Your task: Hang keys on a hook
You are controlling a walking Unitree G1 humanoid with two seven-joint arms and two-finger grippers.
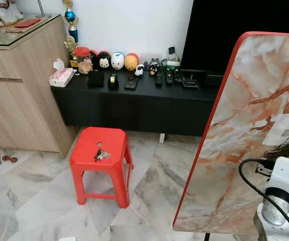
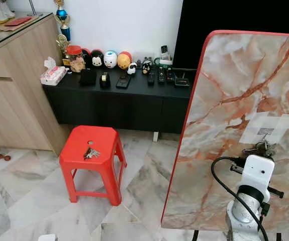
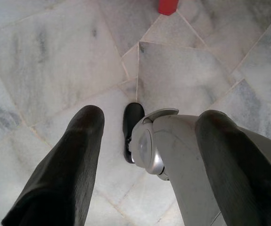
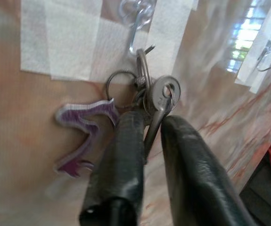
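We see the right hand [image 4: 147, 127] closed on the keys [image 4: 156, 96] at the hook [image 4: 137, 19] taped to the upright marble panel [image 1: 255, 115] — a second bunch of keys [image 1: 102, 154] lies on the red stool [image 1: 86, 150] — while the left hand [image 3: 149, 141] hangs wide over the floor.

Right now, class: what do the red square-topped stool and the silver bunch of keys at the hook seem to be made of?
Red square-topped stool: apparently moulded plastic, one uniform glossy colour with rounded edges. Silver bunch of keys, pinched by the right gripper: likely metal, grey with bright glints; its purple tag looks plastic, though blurred.
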